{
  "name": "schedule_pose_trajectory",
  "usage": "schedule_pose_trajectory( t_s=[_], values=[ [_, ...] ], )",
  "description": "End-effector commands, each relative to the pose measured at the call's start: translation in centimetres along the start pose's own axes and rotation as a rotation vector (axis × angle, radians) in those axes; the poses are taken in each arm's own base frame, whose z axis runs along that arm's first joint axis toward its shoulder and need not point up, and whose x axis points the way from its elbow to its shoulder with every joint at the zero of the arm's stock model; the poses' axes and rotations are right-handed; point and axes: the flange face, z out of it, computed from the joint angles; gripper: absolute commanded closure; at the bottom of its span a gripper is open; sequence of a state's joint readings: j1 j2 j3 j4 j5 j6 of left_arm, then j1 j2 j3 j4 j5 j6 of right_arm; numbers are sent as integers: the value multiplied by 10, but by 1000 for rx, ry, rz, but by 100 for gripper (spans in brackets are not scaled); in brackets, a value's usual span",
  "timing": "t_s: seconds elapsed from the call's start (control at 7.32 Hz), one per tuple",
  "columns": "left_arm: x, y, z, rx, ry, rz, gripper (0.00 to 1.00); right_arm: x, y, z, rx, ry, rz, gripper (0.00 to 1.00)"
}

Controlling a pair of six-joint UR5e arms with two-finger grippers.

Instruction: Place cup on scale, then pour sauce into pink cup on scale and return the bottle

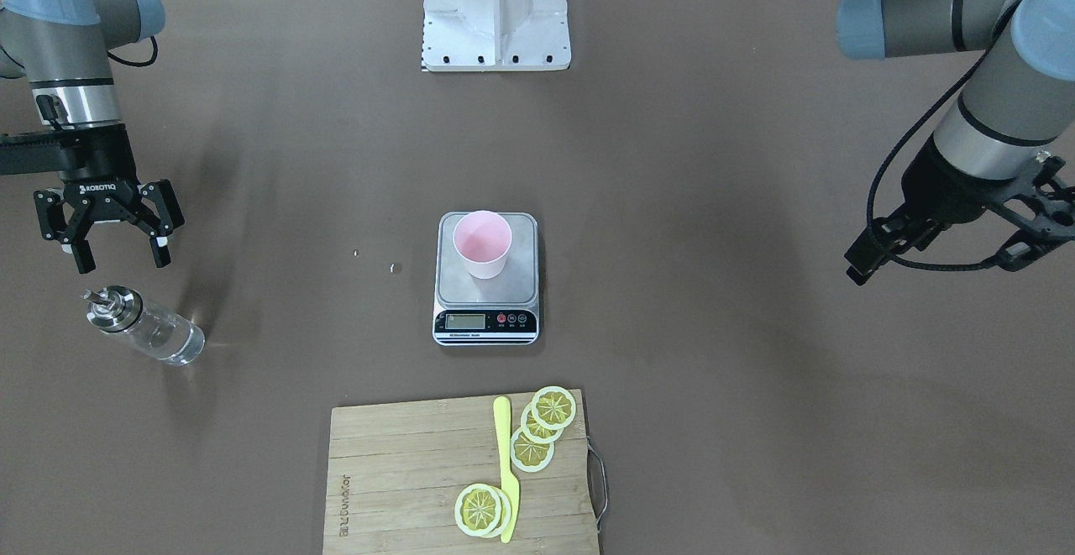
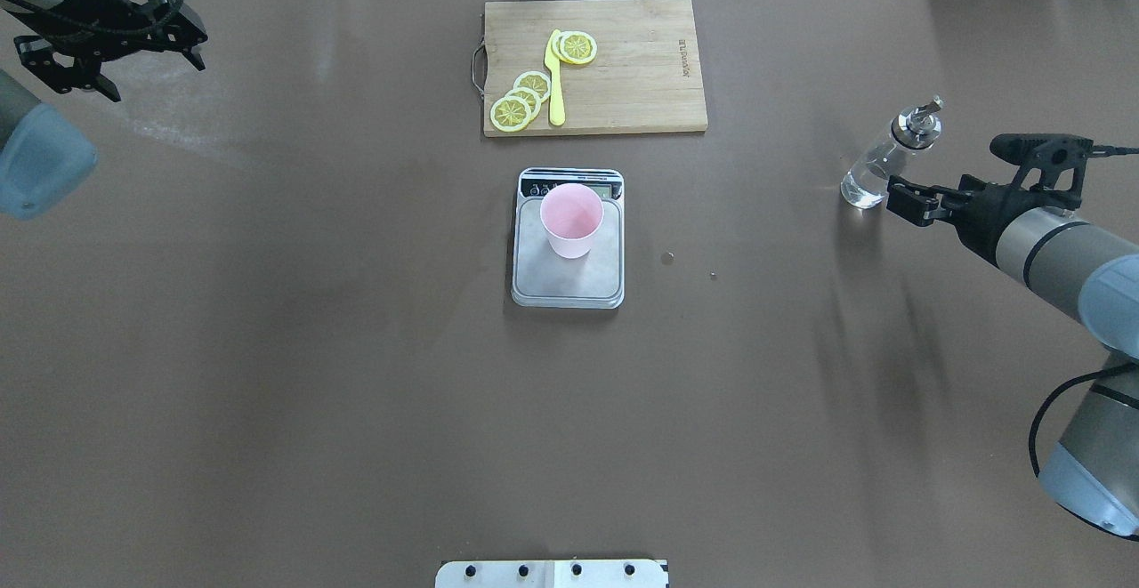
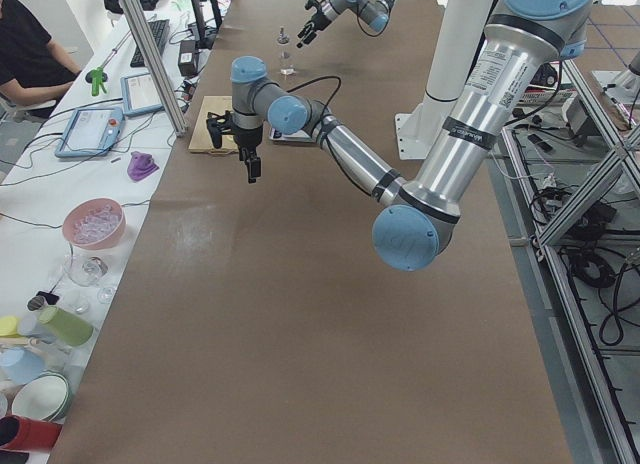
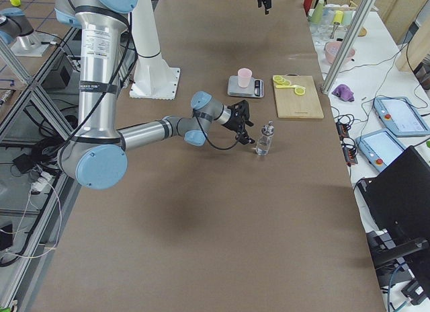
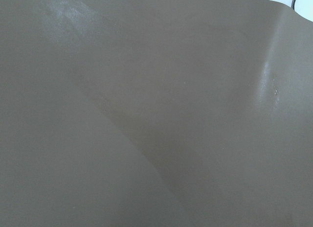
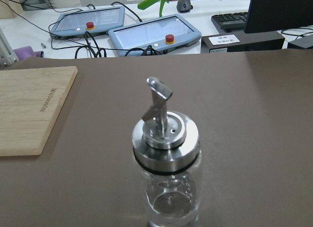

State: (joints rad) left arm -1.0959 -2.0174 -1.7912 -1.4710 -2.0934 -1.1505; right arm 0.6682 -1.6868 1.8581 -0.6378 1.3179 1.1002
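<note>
Bottle (image 1: 147,327) stands just beside the right tool (image 1: 123,264), fingers spread.

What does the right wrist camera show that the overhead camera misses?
Only the wrist camera: two tablets with red buttons, beyond the table's far edge. Only the overhead: the pink cup standing on the scale, the lemon slices, and the right gripper next to the bottle. Both: the bottle, upright on the table, and the cutting board.
</note>
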Motion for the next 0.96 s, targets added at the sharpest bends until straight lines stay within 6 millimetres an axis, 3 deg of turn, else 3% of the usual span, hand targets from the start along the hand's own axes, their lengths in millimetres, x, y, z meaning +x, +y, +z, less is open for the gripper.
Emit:
schedule_pose_trajectory(
  t_s=[0.0, 0.14, 0.41, 0.55, 0.68, 0.82],
  values=[
    [1, 1, -2, 4, 3, 1, 2, -3, -11, -68, -70, -87, 24, 0],
    [1, 1, -2, 4, 3, 1, 2, -2, -35, -96, -108, -103, 46, 0],
    [1, 1, -2, 4, 3, 1, 2, 30, -105, -127, -216, -145, 95, 0],
    [1, 1, -2, 4, 4, 2, 2, 44, -141, -133, -248, -136, 78, 0],
    [2, 1, -3, 5, 5, 3, 2, 46, -175, -131, -279, -94, 39, 0],
    [6, 1, -5, 6, 12, 11, 2, 52, -206, -112, -337, -30, -24, 0]
  ],
)
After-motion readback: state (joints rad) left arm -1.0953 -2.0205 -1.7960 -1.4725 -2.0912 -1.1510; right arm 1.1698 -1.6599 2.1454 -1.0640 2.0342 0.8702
